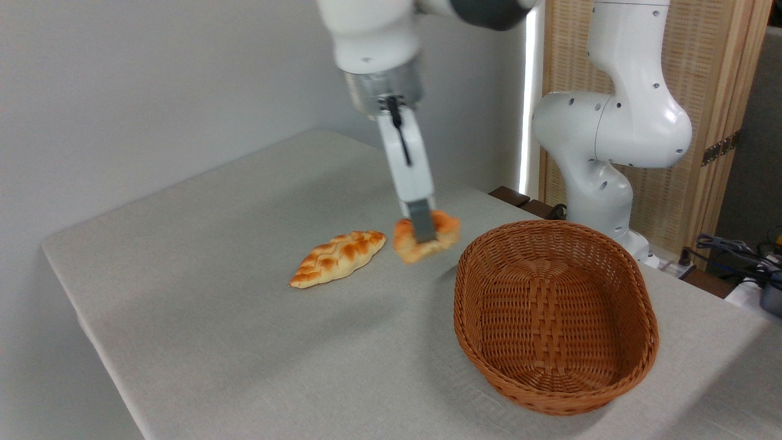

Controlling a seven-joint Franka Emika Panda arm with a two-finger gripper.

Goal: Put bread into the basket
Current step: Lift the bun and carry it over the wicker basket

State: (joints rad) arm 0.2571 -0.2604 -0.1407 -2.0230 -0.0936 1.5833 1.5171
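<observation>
A small orange-golden lumpy bun, the bread (441,237), hangs a little above the table, pinched between the fingers of my gripper (423,231). The gripper points straight down and is shut on the bun; only the near grey fingertip (421,227) shows, the other is behind the bun. Just to the right stands the large oval reddish-brown wicker basket (635,293), with nothing inside it. The bun is left of the basket's rim, not over it.
A long pointed braided loaf (338,258) lies on the grey tablecloth left of the bun. The arm's white base (602,153) stands behind the basket. Cables (733,250) lie at the far right. The table's left and near edges drop off.
</observation>
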